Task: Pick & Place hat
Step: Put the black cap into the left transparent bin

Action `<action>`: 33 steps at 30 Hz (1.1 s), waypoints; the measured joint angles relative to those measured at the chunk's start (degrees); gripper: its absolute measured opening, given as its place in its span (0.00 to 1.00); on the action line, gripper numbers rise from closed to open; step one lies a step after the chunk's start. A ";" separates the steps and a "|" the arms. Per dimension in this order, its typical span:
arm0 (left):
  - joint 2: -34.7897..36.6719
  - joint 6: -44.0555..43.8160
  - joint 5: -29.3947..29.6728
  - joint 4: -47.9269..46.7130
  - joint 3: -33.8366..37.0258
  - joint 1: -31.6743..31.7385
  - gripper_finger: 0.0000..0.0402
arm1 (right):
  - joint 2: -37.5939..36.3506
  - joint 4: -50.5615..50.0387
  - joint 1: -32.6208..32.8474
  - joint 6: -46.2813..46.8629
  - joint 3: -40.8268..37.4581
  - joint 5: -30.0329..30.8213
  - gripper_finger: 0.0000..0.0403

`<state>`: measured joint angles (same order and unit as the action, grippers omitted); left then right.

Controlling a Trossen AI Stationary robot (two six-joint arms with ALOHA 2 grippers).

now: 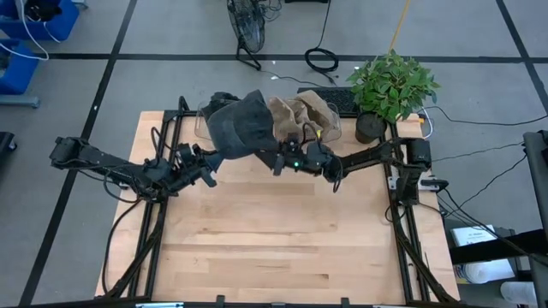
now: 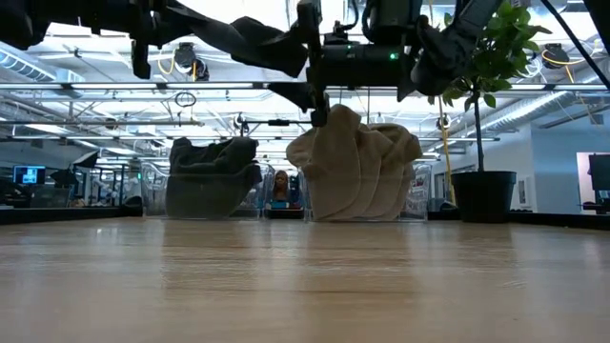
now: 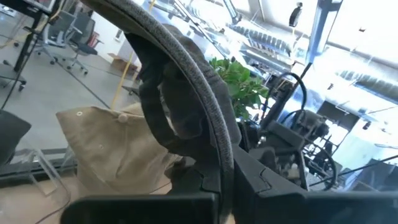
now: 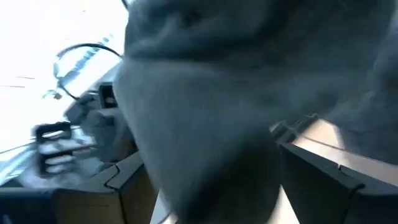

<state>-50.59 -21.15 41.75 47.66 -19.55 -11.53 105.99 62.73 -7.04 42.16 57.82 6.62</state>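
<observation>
A dark grey hat [image 1: 244, 124] hangs in the air over the table's far middle; in the low view the hat [image 2: 257, 43] is high above the wood. My left gripper [image 1: 212, 164] comes from the left and is shut on the hat's brim. My right gripper [image 1: 276, 158] reaches in from the right and stands open, with the hat's grey cloth [image 4: 205, 93] filling the space between its two fingers [image 4: 329, 177]. Behind, a clear bin of dark hats [image 2: 212, 176] and a clear bin of tan hats [image 2: 357, 162] stand on the table's far side. My left gripper pinches the hat's corded brim edge [image 3: 222, 168] between its two shut fingers, coming roughly level from the table's left. The brim curves up and away from the fingers, and the hat is lifted clear of the table. My right gripper has cloth between its open fingers; whether they touch it, I cannot tell.
A potted plant [image 1: 390, 85] stands at the far right corner. Black frame rails [image 1: 402, 222] run along the table's left and right sides. The near half of the wooden top [image 1: 282, 248] is bare.
</observation>
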 joint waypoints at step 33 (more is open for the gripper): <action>-0.04 -7.67 -18.68 -7.31 0.00 3.90 0.43 | -11.33 -33.00 -0.40 -21.15 10.28 -6.02 0.02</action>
<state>-50.63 -28.82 23.07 40.35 -19.55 -7.63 94.66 29.73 -7.44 21.00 68.10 0.59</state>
